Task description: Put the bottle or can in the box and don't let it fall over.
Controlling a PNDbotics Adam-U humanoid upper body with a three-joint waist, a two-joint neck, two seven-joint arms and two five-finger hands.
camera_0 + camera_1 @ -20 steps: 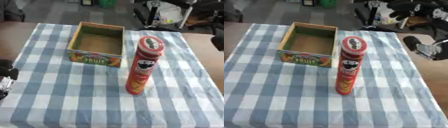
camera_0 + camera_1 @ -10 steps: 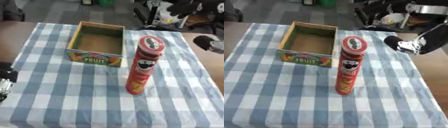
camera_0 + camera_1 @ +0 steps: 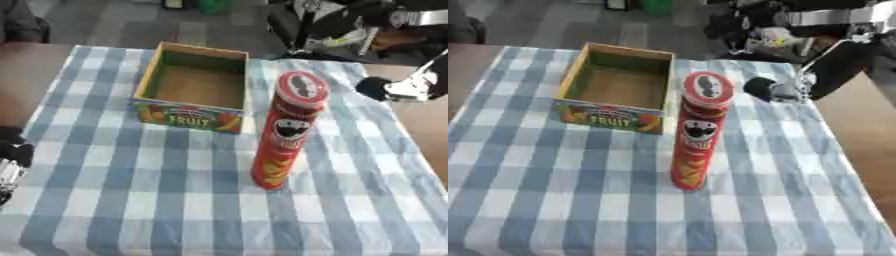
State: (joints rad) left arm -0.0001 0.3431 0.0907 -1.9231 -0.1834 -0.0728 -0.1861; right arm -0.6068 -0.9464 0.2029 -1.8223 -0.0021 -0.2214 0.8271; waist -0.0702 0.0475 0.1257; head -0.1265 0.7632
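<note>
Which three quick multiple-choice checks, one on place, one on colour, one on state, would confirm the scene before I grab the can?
1. Where does the red chip can stand?
A. inside the box
B. on the checked cloth, right of the box
C. on the floor

2. What colour is the tablecloth?
A. blue and white check
B. plain green
C. red stripes

3. What is inside the fruit box?
A. a bottle
B. the can
C. nothing

Answers: 1 B, it stands upright beside the box, with the right hand nearby. 2 A, the checks show. 3 C, its bare floor shows.

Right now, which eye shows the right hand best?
Right eye view: the right hand sits well inside the picture, beside the upright can. Left eye view shows it too, but nearer the right edge.
</note>
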